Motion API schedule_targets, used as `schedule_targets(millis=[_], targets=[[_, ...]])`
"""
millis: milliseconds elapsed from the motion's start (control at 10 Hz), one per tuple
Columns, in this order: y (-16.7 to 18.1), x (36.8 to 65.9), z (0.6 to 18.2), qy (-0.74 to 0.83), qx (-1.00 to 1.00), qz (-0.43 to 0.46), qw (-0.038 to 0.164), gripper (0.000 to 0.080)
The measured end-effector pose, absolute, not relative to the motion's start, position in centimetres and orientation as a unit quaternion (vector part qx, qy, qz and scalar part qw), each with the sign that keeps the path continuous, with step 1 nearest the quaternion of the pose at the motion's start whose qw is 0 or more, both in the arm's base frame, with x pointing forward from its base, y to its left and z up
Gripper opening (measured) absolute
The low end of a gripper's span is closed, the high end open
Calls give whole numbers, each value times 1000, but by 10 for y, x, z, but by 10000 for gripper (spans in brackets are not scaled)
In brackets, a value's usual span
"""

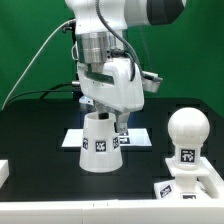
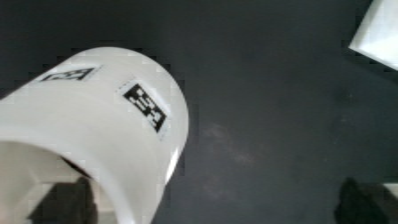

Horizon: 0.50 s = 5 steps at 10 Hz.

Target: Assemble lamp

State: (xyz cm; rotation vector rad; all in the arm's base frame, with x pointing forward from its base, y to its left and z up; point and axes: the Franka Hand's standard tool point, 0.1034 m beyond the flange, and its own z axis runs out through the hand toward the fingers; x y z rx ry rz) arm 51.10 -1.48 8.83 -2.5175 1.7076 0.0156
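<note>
Near the middle of the table [image 1: 40, 150], toward its near edge, we find the shade [image 1: 100, 144] standing narrow end up, directly beneath the end effector [image 1: 118, 128]. We judge the step in hand to be grasping or carrying the shade toward the bulb [image 1: 186, 135], which is seated in the base block [image 1: 192, 180] near the exterior view's right edge of the table. We recommend gripping one wall of the shade squarely and lifting vertically, without tilt. In the wrist view the shade [image 2: 111, 110] fills the space beside the fingertips [image 2: 57, 205]; we cannot tell whether they clamp its wall
</note>
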Motion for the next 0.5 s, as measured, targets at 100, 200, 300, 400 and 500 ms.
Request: schedule_targets(millis=[100,200,300,400,500], targets=[[-15,511,88,561,-827,5,50,574],[-15,511,88,561,-826,5,49,425],[-15,511,88,561,-826,6,49,286],[-15,511,88,561,-826,6,49,150],[-15,510,87,561,-826,6,49,150]])
